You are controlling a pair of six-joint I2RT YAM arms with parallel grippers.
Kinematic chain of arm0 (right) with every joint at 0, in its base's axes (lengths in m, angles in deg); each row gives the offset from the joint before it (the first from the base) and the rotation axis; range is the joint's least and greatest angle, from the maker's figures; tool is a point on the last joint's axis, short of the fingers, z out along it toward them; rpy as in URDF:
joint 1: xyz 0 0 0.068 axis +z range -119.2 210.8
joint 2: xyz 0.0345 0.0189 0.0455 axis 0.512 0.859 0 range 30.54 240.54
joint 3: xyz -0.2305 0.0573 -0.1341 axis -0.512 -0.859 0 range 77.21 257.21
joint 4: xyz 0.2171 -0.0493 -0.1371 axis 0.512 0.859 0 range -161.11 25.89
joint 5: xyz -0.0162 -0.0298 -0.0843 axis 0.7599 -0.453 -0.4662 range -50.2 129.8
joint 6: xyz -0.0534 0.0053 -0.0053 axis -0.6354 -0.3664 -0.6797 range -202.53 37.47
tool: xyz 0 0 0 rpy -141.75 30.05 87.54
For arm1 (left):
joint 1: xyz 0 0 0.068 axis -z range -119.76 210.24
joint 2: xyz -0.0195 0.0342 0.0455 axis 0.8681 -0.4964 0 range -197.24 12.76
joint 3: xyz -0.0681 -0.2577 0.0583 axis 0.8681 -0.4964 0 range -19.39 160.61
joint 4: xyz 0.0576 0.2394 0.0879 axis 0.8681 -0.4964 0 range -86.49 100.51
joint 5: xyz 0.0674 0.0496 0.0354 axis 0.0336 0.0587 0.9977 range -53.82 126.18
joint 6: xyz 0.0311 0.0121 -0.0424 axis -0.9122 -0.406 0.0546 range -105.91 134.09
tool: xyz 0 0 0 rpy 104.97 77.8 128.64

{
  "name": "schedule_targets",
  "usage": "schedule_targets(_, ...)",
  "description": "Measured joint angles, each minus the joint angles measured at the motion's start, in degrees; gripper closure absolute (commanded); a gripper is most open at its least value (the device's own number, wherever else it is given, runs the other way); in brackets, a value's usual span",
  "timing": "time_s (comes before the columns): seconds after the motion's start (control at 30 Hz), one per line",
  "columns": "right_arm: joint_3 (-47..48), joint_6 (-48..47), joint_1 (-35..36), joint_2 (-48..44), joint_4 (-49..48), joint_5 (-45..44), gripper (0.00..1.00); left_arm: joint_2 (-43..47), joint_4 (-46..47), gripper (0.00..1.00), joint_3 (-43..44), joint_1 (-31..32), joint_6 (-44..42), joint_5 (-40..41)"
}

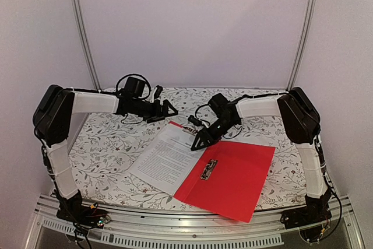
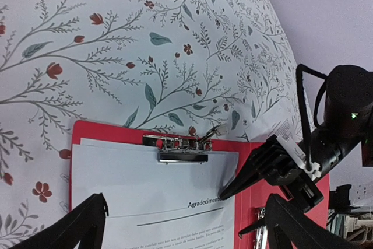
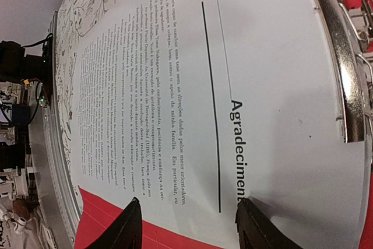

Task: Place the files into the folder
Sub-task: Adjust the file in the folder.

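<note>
Your files (image 1: pixel 163 158) look clipped in; right gripper (image 1: pixel 194 146), half-open, rests on them, holding nothing; left gripper (image 1: pixel 171 109) wide, empty; closing the folder (image 1: pixel 239 179) looks next.

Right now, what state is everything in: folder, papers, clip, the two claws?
Flat red plastic folder: open on the flowered tablecloth.
White printed paper sheets: lying flat inside its left half.
Silver metal clip: down over the sheets' top edge.
Left gripper: open, empty.
Right gripper: open, empty, over the sheets.
</note>
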Motion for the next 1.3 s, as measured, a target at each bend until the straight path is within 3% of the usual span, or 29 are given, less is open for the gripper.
schedule_targets(0.4, 0.4, -0.2, 0.0, 0.0, 0.8, -0.1, 0.4, -4.2, -7.8, 0.06, 3.2, 0.8, -2.7, 3.4)
schedule_targets(0.73, 0.7, 3.0, 0.0, -0.5, 0.4, 0.0, 0.31, -4.0, -6.8, 0.06, -0.5, 2.7, -2.7, 3.5)
schedule_targets(1.3, -1.1, 7.0, -0.9, -7.7, 0.2, -0.9, 0.27, -2.7, -4.5, 0.05, -0.7, 1.1, -1.8, 3.7)
